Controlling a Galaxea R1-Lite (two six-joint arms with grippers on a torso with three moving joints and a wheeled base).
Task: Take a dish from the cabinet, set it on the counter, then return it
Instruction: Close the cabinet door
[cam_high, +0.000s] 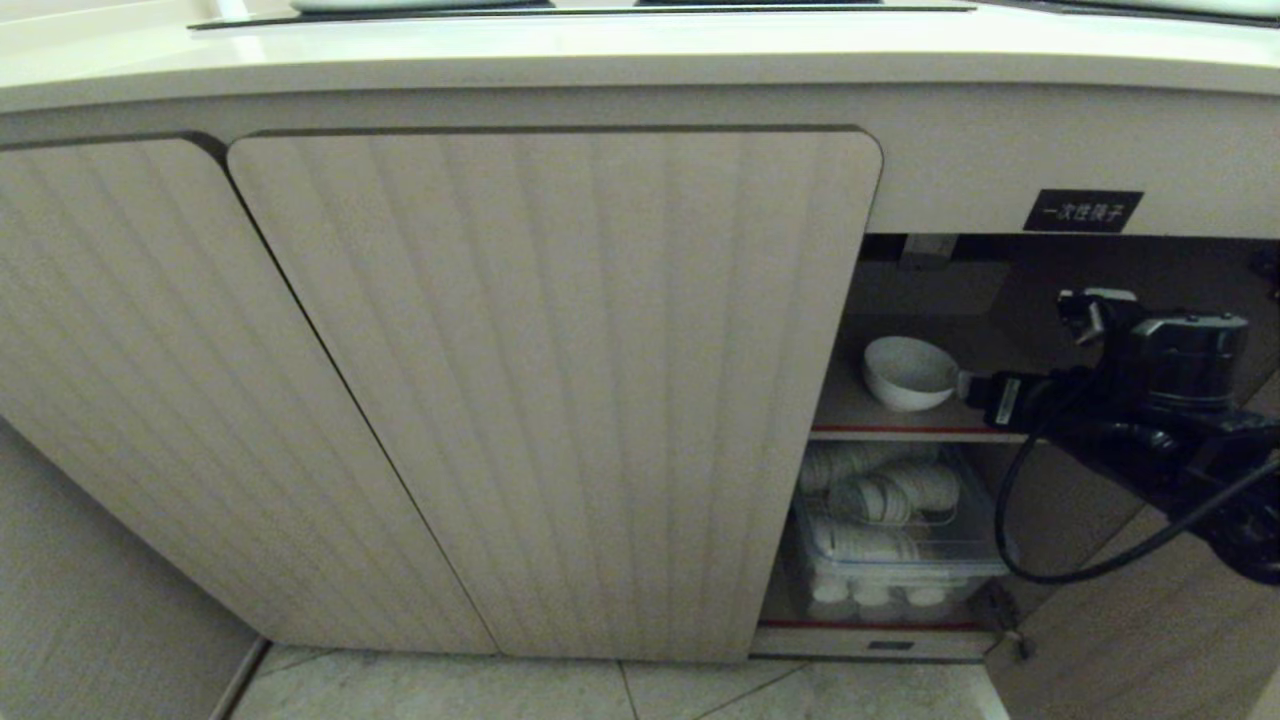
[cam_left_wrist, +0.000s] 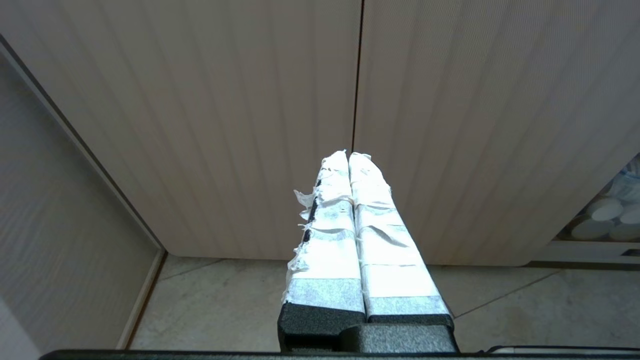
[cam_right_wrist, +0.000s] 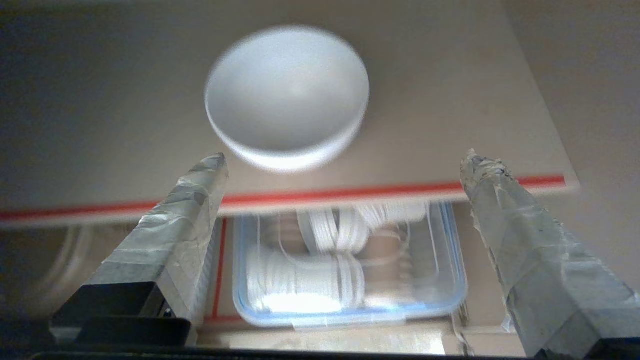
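The dish (cam_high: 905, 372), a small white bowl, sits on the red-edged upper shelf (cam_high: 900, 431) inside the open right bay of the cabinet (cam_high: 560, 380). My right arm (cam_high: 1150, 380) reaches in from the right at shelf height. In the right wrist view the dish (cam_right_wrist: 287, 95) lies ahead of my right gripper (cam_right_wrist: 345, 157), which is open wide with nothing between its taped fingers (cam_right_wrist: 195, 200) and stands apart from the bowl, at the shelf's front edge (cam_right_wrist: 350, 192). My left gripper (cam_left_wrist: 348, 154) is shut and empty, facing the closed ribbed doors. The counter (cam_high: 600, 55) runs along the top.
Below the shelf a clear plastic bin (cam_high: 885, 530) holds stacked white paper cups (cam_right_wrist: 300, 280). A black label (cam_high: 1082, 211) sits above the open bay. Two closed ribbed doors fill the left and middle. Tiled floor (cam_high: 620, 690) lies beneath.
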